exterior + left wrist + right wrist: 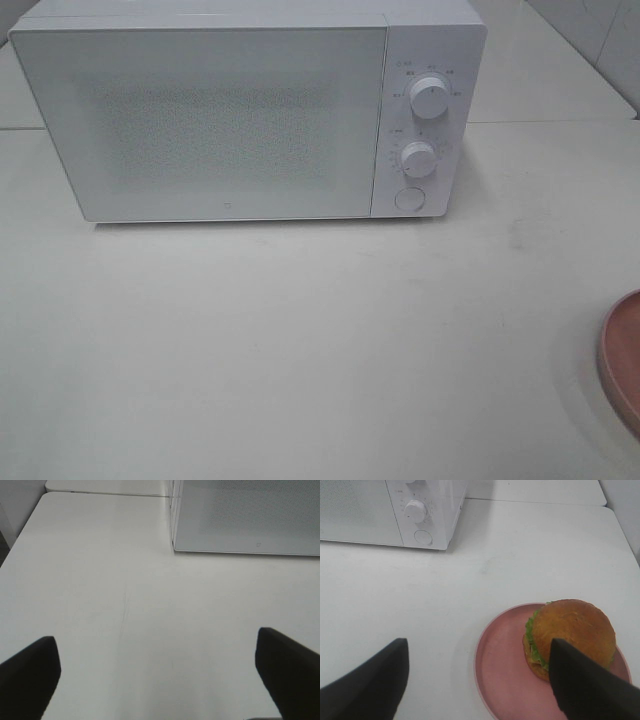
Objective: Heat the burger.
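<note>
The left pincer [157,672] hangs over a bare stretch of white tabletop [100,590] with its two dark fingers [30,672] spread wide apart and nothing between them; ahead of it, in the left wrist view, stands the lower front corner of the microwave [245,525]. In the high view the microwave [240,110] sits at the back of the tabletop, white, its door [200,125] shut and filling most of the front, a speckled window in the middle of the door. On the panel right of the door are two round white knobs, the upper knob [429,97] above the lower knob [418,158], and a round button [408,198] beneath them. Neither arm shows in the high view. Far right, at the edge of that view, only a curved sliver of the pink plate [622,360] is visible, well apart from the microwave. The right wrist view shows the plate [500,665] more fully, with the burger [570,635] standing upright on it, toward the side away from the microwave: golden-brown bun on top, green lettuce frilling out below. The right pincer [480,680] hovers above the near edge of the plate, fingers parted and holding nothing; one finger [590,685] overlaps the burger in the picture, but whether it touches it cannot be told.
</note>
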